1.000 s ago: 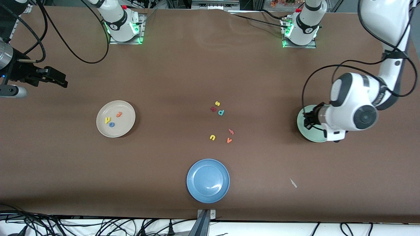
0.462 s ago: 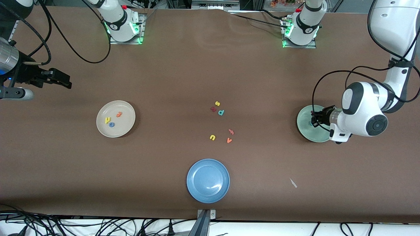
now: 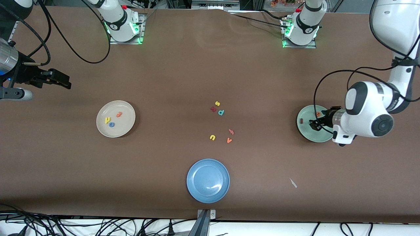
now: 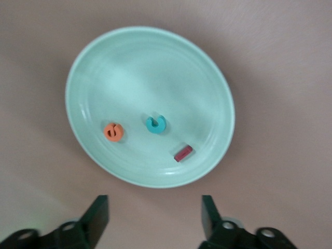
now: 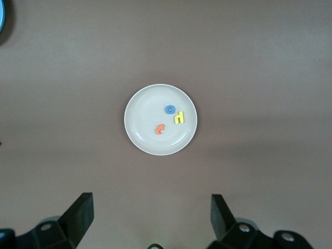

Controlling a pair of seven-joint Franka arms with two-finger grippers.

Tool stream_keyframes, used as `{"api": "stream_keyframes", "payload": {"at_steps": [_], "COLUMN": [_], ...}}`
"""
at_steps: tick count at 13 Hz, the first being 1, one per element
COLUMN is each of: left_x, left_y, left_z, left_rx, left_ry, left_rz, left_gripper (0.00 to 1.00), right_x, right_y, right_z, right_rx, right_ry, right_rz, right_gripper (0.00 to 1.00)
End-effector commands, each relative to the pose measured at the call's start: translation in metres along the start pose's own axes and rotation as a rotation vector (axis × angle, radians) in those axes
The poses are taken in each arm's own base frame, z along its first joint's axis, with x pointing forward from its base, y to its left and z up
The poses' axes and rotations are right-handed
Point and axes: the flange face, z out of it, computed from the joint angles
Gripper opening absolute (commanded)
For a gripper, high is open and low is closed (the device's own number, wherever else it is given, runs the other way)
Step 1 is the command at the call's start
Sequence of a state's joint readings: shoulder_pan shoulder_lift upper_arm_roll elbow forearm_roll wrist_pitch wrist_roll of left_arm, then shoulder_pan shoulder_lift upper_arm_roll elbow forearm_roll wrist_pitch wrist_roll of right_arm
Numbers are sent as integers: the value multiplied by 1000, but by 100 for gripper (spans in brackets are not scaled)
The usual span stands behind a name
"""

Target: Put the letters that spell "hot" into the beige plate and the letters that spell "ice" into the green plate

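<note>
With the teal c (image 4: 155, 124) lying in the green plate (image 4: 207, 83), both words look sorted; the empty left gripper (image 4: 154, 220), jaws spread, need only lift clear, while the right gripper (image 5: 150, 220) waits open.

bench (image 3: 183, 72): plain brown
beige plate (image 3: 126, 126): cream-beige
h (image 3: 107, 120): yellow
o (image 3: 112, 124): blue
t (image 3: 119, 114): orange
green plate (image 4: 129, 67): pale mint green
e (image 4: 113, 132): orange
c (image 4: 155, 124): teal
i (image 4: 182, 153): dark red-brown
blue plate (image 3: 208, 193): mid blue
loose letters: yellow s (image 3: 217, 103), teal d (image 3: 221, 112), yellow u (image 3: 212, 137), orange v (image 3: 229, 140)
arms: white, dark joints
</note>
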State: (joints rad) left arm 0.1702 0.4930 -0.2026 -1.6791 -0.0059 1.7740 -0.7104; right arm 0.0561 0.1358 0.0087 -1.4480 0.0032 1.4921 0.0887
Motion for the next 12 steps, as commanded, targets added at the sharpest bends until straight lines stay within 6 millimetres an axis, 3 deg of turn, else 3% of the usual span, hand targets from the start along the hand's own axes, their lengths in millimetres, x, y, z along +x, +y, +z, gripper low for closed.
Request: {"api": "stream_keyframes", "payload": {"at_steps": [1,3,6,10,12], "left_x": [-19,-33,-48,-56,-61], "left_y": [-9,-21,-62,-83,-78], "left_z": [-89,-139,-215,-262,-263], "left_rx": [4,17,-16,-60,-56], "left_ry": [-6,-16,53,156,157], "left_rz": [46,180,369,562,575], "left_gripper": [100,100,100,100,100], "right_x": [3,4,4,4,4], "right_y": [3,6,5,6,6], "right_z": [-6,-5,-5,-5,-5], "right_rx": [7,7,8,10,10], "right_ry": [7,5,5,5,5], "right_rz": [3,-2,-3,-2,-17], "right_gripper": [100,100,100,100,100]}}
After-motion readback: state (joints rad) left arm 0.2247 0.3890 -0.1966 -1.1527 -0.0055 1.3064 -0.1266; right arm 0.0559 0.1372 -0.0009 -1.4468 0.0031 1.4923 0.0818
